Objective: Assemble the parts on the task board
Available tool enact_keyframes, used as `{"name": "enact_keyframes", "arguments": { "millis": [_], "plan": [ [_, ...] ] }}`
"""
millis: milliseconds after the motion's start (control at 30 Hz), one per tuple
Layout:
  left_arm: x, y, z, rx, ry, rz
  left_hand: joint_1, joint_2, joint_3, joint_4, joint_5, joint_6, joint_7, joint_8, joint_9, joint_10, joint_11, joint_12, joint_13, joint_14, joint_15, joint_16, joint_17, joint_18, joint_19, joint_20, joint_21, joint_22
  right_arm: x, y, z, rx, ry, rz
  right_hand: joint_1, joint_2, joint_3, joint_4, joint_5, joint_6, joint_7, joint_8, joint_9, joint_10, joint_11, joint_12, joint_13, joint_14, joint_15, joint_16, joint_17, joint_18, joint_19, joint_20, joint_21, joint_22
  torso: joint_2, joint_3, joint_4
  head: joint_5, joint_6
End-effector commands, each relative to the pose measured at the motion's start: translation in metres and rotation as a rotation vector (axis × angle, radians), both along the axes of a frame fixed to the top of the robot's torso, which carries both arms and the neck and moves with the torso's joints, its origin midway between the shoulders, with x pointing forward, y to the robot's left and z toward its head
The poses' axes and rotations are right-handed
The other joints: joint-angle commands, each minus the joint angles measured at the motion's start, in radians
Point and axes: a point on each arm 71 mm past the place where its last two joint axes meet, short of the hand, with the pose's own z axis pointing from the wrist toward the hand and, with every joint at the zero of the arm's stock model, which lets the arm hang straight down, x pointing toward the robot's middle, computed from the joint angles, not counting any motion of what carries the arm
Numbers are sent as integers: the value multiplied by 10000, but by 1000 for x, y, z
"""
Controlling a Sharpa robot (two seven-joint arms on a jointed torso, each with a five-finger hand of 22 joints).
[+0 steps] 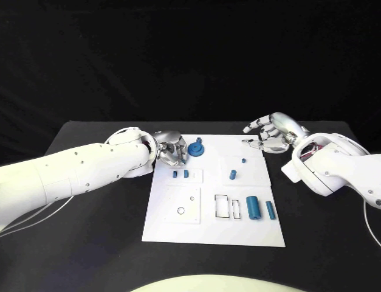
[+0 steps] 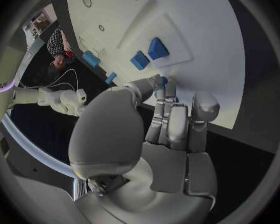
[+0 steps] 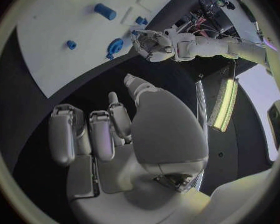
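Blue gear part (image 1: 196, 149) was touched by left robot hand (image 1: 170, 150), grasp unconfirmed, presumably for seating; right robot hand (image 1: 273, 131) was released, fingers apart.

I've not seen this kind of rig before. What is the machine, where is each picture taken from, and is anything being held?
It is a two-armed robot at a black table, each white arm ending in a silver hand. The square picture looks down from its head; the two round ones come from cameras behind each wrist. In the middle lies the white task board, with small blue parts on it, such as a round blue part near the far edge and two blue cylinders nearer the robot. The left hand rests at the board's edge, its fingertips touching a small blue piece. The right hand hovers, fingers loosely curled, holding nothing.
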Motion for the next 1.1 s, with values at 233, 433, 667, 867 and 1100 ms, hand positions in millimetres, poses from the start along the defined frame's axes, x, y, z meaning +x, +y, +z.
{"name": "enact_keyframes", "arguments": {
  "millis": [233,433,667,867,1100],
  "plan": [
    [-2,0,-6,14,202,-32,-14,51,-56,-39,63,-311,29,-363,-103,96,80,-182,43,-55,41,-26,-31,-113,-110,15,-95,-44,0,1,0,-27,-63,135,-38,-52,47,3,34,55,-20,32,-9,-12,-22,-3,354,646,-41,-48,1060,164,-32,-19,-29,1624,3,6,-4,11,-7],
    [-2,0,-5,-57,202,1,-78,2,-62,-15,60,-516,67,-677,-146,125,104,-296,80,-85,65,-35,-80,-102,-147,33,-136,-95,0,1,0,-30,-57,136,-38,-52,47,3,34,55,-20,32,-9,-12,-22,-3,354,646,-41,-48,1060,164,-32,-19,-29,1624,1,7,-5,16,2],
    [-2,1,-5,-70,228,74,-171,-76,-88,28,61,-681,93,-912,-172,135,120,-388,109,-112,80,-43,-121,-86,-195,45,-192,-168,0,1,0,-32,-58,124,-44,-63,62,4,35,48,-20,35,-13,-16,-22,-10,347,643,-42,-57,1046,163,-28,-21,-27,1627,-1,9,-8,21,-8],
    [-2,2,-5,-110,223,124,-201,-115,-99,39,63,-738,102,-992,-179,145,120,-417,121,-129,85,-52,-156,-83,-205,47,-205,-182,0,1,0,-30,-64,121,-44,-63,62,4,35,48,-20,35,-13,-16,-22,-10,347,643,-42,-57,1046,163,-28,-21,-27,1627,3,5,-7,19,-6],
    [-2,4,-5,-121,229,181,-251,-183,-95,66,69,-973,123,-1241,-214,169,93,-500,154,-134,68,-43,-146,-73,-225,36,-238,-218,0,0,0,-37,-56,102,-44,-63,62,4,35,48,-20,35,-13,-16,-22,-10,347,643,-42,-57,1046,163,-28,-21,-27,1627,2,4,-4,9,3]
  ]
}}
